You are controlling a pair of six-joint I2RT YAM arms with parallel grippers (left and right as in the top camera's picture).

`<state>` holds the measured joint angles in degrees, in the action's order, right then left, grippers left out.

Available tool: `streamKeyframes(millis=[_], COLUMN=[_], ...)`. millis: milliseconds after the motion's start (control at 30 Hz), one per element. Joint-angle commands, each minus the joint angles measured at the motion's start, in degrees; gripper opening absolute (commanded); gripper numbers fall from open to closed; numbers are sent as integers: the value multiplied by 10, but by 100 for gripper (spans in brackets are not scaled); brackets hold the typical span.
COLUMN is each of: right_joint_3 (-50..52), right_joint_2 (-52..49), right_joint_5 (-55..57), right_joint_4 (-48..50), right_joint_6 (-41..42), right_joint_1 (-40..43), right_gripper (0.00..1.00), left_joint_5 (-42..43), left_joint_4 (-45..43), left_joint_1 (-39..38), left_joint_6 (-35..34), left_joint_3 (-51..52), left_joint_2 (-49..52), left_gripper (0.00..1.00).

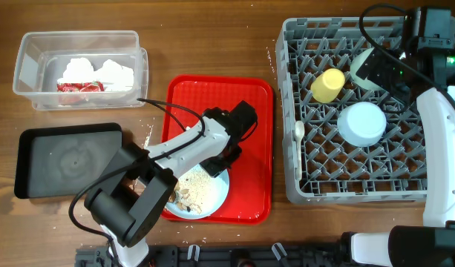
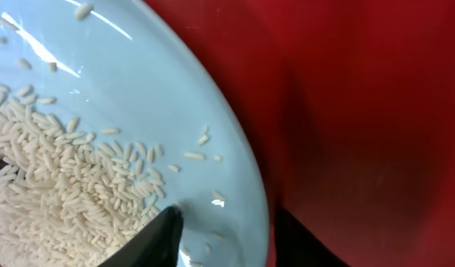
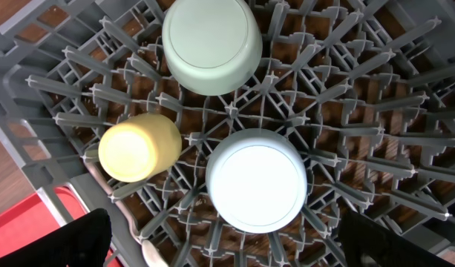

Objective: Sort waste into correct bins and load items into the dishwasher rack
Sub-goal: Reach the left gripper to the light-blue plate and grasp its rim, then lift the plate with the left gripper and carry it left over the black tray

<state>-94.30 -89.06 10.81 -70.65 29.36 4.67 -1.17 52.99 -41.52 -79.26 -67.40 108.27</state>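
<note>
Plate [image 1: 205, 194], light blue, sits nearest, at the front of the red tray [image 1: 253, 126]. Rice scraps [image 2: 56, 185] are heaped on its left part, w/ a few brown bits mixed in per overhead. L gripper [image 2: 227, 222] is down at the plate's right rim. One dark finger [image 2: 156, 237] is over the inside by the rice, the other is outside over the tray, rim btwn them. Can't tell if they're pinching the rim or just straddling it. L arm runs diagonally from the table's front-left across the tray's left edge.

Black tray [image 1: 67, 159] lies left of the red tray, near but apart.

Dishwasher rack [image 1: 294, 178] fills the right side, just beside the red tray. Light blue bowl [image 1: 362, 122] sits upside down near the rack's middle. White utensil [image 1: 299, 132] lies by the rack's left wall, left of that bowl; fork or spoon, can't tell. Yellow cup [image 1: 327, 85] is tipped over among the pegs, behind & left of the blue bowl. Pale green bowl [image 3: 211, 44] is farther back, base showing in R wrist view, partly hidden under the R arm in overhead.

R gripper [image 3: 223, 237] hangs above the rack's far part, fingers [image 3: 64, 241] spread wide, nothing btwn them.

Farthest, back-left: clear tub [image 1: 27, 67] w/ crumpled white napkins [image 1: 101, 70] inside & red-and-clear wrapper [image 1: 79, 87] at their front.
</note>
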Motion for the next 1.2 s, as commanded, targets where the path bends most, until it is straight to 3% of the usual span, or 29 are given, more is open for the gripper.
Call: streamKeyframes(millis=[0,233,333,633,900,1167], right_joint_3=[-1,-1,-1,-1,-1,-1], right_joint_2=[-7,-7,-7,-7,-7,-7], right_joint_5=[12,12,12,12,12,12], right_joint_4=[1,1,2,2,2,2], right_joint_6=[8,8,8,8,8,7], right_joint_1=[1,1,1,1,1,1], right_gripper=[100,100,100,100,100,100], left_joint_5=[0,-1,-2,-2,-66,-79], left_joint_4=[-6,-8,-9,-4,120,141], left_joint_1=[-3,-6,-7,-7,-6,-6], left_joint_6=[-9,-9,-9,-9,-5,13], left_joint_3=[4,4,4,3,-74,-90], left_joint_2=[8,9,9,9,9,9], left_gripper=[35,23,4,4,4,4])
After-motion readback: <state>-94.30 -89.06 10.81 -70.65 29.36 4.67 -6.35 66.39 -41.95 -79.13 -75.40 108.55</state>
